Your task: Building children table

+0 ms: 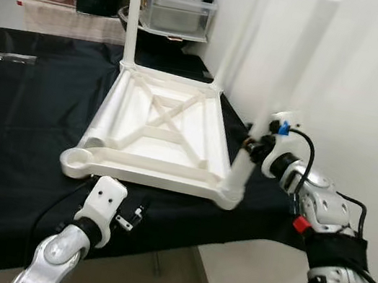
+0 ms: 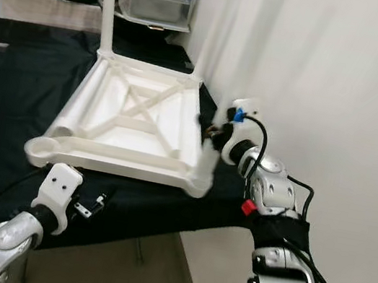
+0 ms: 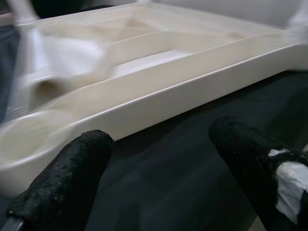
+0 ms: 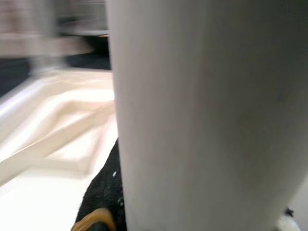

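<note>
While three legs (image 1: 285,100) stand, one socket (image 1: 80,160) sits open.

— Where is there room to reach?
— Over the black cloth (image 1: 24,120) on the robot's left of the upturned table top (image 1: 157,132).
— And what blocks?
— The wall (image 1: 374,86) just beside the upright legs (image 1: 135,7), with storage boxes (image 1: 176,7) behind.

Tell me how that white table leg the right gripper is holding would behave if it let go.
The table leg looks like a stiff, light plastic tube. Standing tall in the tabletop's corner socket, it might tip unless seated. Its smooth surface could slide in the right gripper.
</note>
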Available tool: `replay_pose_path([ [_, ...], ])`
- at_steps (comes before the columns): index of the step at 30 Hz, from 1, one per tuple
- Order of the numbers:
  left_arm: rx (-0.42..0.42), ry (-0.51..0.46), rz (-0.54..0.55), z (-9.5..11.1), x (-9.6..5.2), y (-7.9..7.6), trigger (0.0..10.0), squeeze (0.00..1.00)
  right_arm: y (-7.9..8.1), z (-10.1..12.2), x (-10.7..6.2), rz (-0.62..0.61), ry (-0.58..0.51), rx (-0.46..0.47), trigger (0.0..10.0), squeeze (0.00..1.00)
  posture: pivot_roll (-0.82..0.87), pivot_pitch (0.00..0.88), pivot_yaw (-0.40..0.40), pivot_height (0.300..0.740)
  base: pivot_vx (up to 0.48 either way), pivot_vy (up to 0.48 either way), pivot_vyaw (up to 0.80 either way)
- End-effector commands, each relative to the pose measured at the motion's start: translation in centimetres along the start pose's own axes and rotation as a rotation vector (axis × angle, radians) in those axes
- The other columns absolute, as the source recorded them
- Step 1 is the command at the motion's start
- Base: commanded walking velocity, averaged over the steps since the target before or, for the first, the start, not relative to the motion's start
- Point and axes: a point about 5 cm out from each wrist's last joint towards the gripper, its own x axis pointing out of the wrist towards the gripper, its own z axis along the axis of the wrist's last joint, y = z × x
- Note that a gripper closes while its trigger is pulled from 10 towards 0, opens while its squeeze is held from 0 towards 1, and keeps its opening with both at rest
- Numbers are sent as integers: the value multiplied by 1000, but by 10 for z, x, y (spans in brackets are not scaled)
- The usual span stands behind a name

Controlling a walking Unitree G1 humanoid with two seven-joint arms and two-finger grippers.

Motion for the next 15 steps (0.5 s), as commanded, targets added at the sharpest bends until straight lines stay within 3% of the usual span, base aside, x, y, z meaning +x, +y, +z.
replay_pose_path([
  [1,6,3,-18,0,1,-5,10000,0,-14,-39,-3,-199,166,-12,0,0,32,0,-130,740,0,0,0],
  [3,5,1,-25,1,2,-7,10000,0,-2,-45,-4,-254,164,9,0,0,31,0,-132,740,0,0,0],
  [4,6,2,-25,0,2,-7,10000,0,11,-47,-3,-238,159,23,0,0,30,0,-133,740,0,0,0],
  [6,6,3,-25,0,2,-7,10000,0,20,-48,-3,-227,157,33,0,0,30,0,-133,740,0,0,0],
  [7,7,3,-22,0,2,-7,10000,0,34,-48,-2,-185,159,35,0,0,35,0,-137,740,0,0,0],
  [9,7,3,-20,0,2,-6,10000,0,43,-48,-1,-156,161,36,0,0,36,0,-138,740,0,0,0],
  [10,6,2,-17,1,2,-6,10000,0,56,-44,1,-87,153,25,10000,0,38,0,-143,740,0,0,0],
  [11,6,1,-13,1,2,-5,10000,0,69,-34,2,-3,108,22,10000,0,35,0,-146,740,0,0,0],
  [13,6,2,-12,0,2,-5,10000,0,72,-29,2,17,80,28,10000,0,35,0,-146,740,0,0,0],
  [14,6,3,-10,0,1,-5,10000,0,72,-22,3,21,47,47,10000,1000,33,0,-148,740,0,0,0],
  [15,6,3,-10,0,1,-5,10000,0,72,-22,3,21,47,47,10000,1000,33,0,-148,740,0,0,0],
])
